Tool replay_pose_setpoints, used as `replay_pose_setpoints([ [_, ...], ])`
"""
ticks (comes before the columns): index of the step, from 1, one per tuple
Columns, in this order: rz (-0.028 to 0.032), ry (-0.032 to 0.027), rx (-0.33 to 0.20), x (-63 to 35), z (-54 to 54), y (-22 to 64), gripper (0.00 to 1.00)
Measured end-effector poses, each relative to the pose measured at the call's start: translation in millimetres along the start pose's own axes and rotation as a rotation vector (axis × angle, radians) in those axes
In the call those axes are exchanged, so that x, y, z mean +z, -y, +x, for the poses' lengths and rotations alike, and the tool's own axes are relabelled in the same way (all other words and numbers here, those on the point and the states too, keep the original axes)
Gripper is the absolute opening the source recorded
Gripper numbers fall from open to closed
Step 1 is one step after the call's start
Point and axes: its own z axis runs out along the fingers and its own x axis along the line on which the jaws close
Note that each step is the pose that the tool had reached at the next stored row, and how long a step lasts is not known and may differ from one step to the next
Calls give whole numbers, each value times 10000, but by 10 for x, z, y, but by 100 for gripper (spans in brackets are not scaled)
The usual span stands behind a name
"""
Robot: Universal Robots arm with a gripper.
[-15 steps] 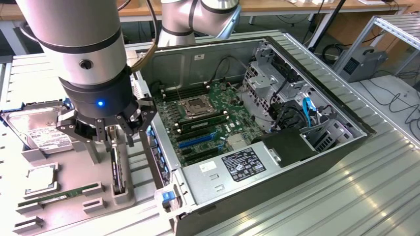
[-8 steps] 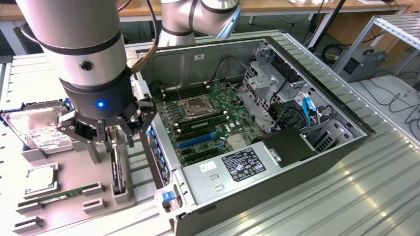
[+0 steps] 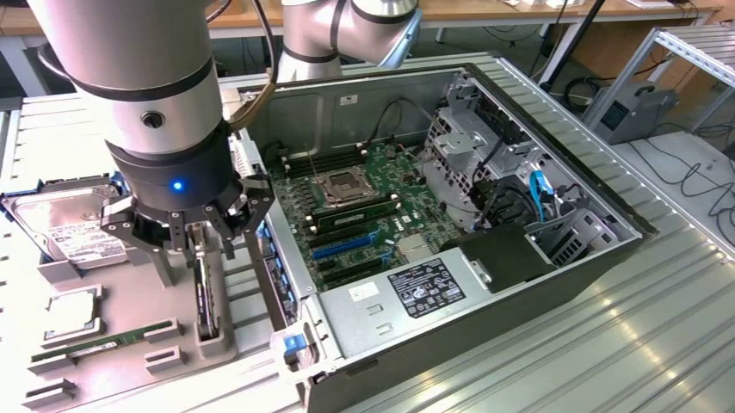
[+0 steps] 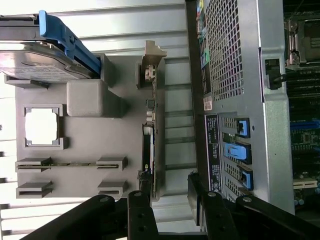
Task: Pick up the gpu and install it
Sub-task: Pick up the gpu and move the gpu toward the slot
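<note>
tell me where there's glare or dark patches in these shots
Exterior view: bright streaks glare off the metal table. Wrist view: the square chip in the gray tray is washed out white, and the gripper reads as a dark silhouette.

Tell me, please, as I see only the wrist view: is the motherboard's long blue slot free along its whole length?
Observer: Yes, the blue slot is bare end to end.
Operator: Thanks; how high are the jaws over the gpu?
Observer: They hang open just above the gpu, which stands on edge in the tray.
Operator: What lies beside that slot?
Observer: A grey labelled box, at the near end of the case.
</note>
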Motion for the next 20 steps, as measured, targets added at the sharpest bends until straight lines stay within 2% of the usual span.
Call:
replay_pose_setpoints([
  [20, 1, 0, 1, 59, 26, 0, 42],
])
